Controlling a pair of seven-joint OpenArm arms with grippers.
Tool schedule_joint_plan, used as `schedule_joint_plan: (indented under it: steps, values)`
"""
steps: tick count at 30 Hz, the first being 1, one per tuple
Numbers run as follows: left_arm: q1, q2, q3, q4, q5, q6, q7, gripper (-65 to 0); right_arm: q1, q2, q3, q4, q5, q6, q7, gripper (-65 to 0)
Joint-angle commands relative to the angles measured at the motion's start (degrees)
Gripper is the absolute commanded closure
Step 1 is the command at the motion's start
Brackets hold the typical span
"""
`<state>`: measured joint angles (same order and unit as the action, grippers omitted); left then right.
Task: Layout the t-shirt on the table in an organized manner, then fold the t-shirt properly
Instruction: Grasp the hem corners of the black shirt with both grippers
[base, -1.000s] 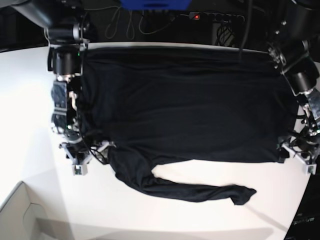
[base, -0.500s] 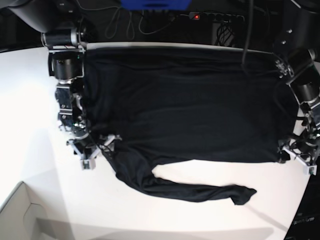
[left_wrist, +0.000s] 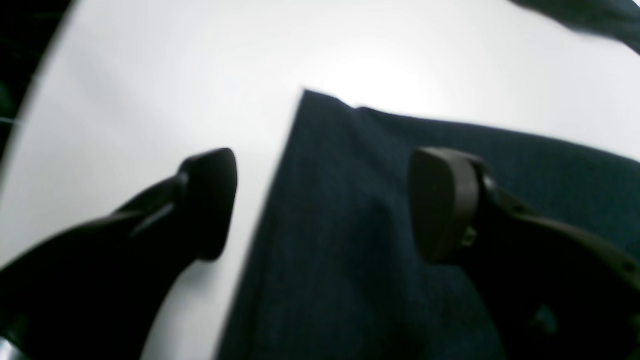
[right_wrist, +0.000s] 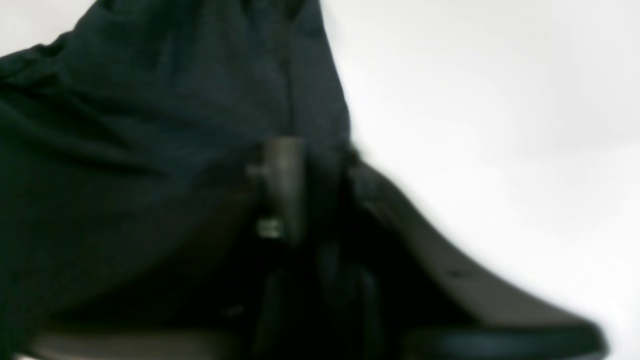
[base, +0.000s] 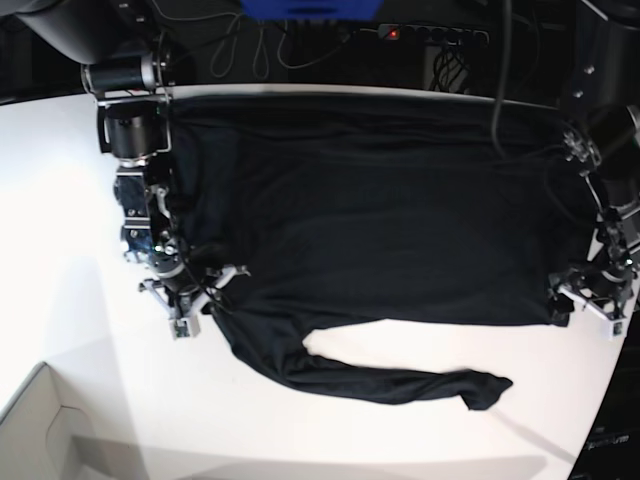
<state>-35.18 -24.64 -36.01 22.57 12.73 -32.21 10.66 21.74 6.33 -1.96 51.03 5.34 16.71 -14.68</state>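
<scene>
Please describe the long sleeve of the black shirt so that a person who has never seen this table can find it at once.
Start at the large white tabletop, where a plain black thin-fabric shirt lies spread. From its lower corner beside the right hand, one long sleeve trails alone across bare table. It is the only narrow strip of cloth leaving the broad body.

Behind the work surface: a dark strip runs along the top of the base view — mostly black, little detail to read.
Power strip (base: 435, 34): black, lying in that dark strip, with a small red light glowing at its left end.
Cables (base: 250, 45): thin pale loops trailing across the dark area.
Blue object (base: 310, 9): bright blue, cut off by the top edge.
Cardboard box (base: 40, 430): pale corner at lower left — open, its inside in soft shadow.
Light: even, from overhead.
</scene>
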Motion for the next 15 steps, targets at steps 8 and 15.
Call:
schedule_joint_plan:
  steps: [8, 15]
  values:
    - [-2.67, -1.42, 0.01, -3.09, -0.64, -0.01, -3.14, -51.6, -0.33, 0.13, -0.02, 0.71, 0.33, 0.13, 0.83, 0.0]
    - [-0.47, -1.16, 0.01, -3.18, -0.64, 11.85, -2.96, -51.6, -0.33, 0.13, 0.07, 0.71, 0.33, 0.13, 0.83, 0.0]
